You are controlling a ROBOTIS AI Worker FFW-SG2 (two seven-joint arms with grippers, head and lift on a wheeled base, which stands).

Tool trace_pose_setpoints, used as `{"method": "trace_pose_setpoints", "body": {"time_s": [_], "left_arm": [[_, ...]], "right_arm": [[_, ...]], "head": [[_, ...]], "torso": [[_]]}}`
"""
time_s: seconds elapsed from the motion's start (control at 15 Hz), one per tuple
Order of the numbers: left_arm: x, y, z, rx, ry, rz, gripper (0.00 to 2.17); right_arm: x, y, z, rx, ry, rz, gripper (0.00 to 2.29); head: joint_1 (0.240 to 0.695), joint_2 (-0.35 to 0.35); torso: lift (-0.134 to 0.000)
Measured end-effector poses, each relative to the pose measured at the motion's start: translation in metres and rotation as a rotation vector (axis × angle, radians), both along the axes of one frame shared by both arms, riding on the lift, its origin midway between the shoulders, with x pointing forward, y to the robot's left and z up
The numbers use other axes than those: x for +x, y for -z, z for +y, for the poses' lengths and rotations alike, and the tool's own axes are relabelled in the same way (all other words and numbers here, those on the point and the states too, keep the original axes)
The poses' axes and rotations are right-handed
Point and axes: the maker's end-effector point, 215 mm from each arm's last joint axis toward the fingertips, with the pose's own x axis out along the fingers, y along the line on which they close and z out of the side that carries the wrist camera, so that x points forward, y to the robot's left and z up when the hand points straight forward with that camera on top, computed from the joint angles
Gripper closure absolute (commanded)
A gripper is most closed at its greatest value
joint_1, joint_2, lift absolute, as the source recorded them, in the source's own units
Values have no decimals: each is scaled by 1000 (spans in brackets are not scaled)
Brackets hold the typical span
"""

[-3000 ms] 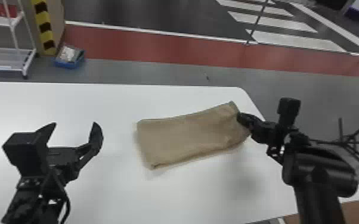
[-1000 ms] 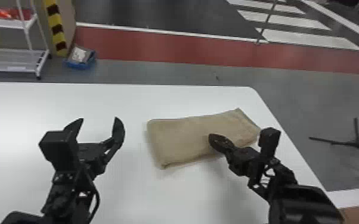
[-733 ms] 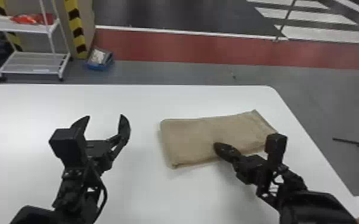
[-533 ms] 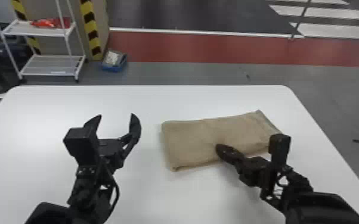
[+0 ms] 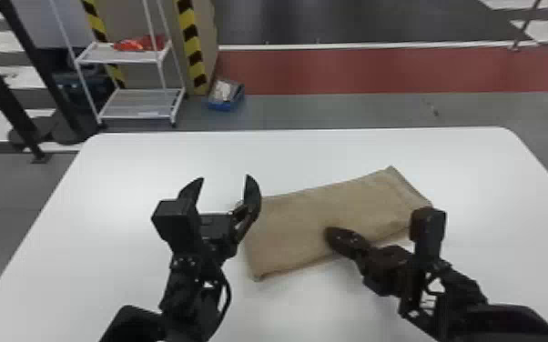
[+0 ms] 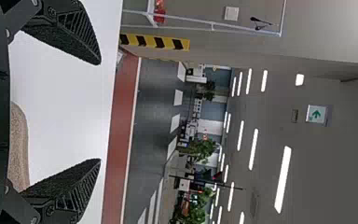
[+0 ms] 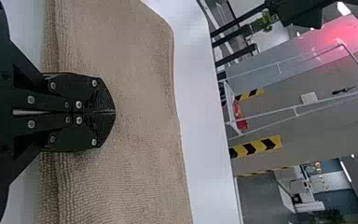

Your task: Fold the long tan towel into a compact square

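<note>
Our right gripper point(image 5: 330, 233), fingers pressed together, touches the towel point(image 5: 355, 204).
Our left gripper point(image 5: 225, 178) spreads wide near the towel's left end; compared with the earlier frame, the towel lies farther left on our table point(image 5: 141, 173).

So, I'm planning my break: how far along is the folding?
Done, it seems: the towel lies flat, with layered edges. In hand: the right gripper, shut, is over its near side; the left gripper, open, is by its left end. Remaining: the towel is an oblong, not a square, so likely another fold.
</note>
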Motion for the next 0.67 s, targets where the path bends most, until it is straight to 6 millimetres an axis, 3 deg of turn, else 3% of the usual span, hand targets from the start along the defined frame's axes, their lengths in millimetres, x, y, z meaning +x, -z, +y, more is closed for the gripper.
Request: {"method": "trace_pose_setpoints", "body": {"time_s": [0.07, 0.13, 0.2, 0.4, 0.47, 0.6, 0.67], "left_arm": [[-1, 0, 1, 0, -1, 0, 151], [-2, 0, 1, 1, -1, 0, 151], [-3, -1, -1, 2, 2, -1, 161], [-5, -2, -18, 11, 33, -7, 363], [-6, -1, -27, 13, 51, -5, 687], [-3, 8, -54, 29, 106, 14, 1673], [-2, 17, -64, 39, 125, 38, 1791]], "right_arm": [[2, -12, -2, 10, 6, -19, 1811], [5, -25, -11, 21, 23, -34, 1035], [8, -36, -23, 31, 46, -42, -1], [21, -57, -71, 60, 130, -40, 33], [28, -63, -89, 62, 160, -45, 60], [48, -81, -142, 55, 246, -69, 63], [55, -84, -164, 46, 279, -74, 63]], "head": [[695, 77], [695, 71], [695, 63], [695, -6], [695, -33], [695, -93], [695, -155]], "torso": [[-123], [-123], [-123], [-123], [-123], [-123], [-123]]}}
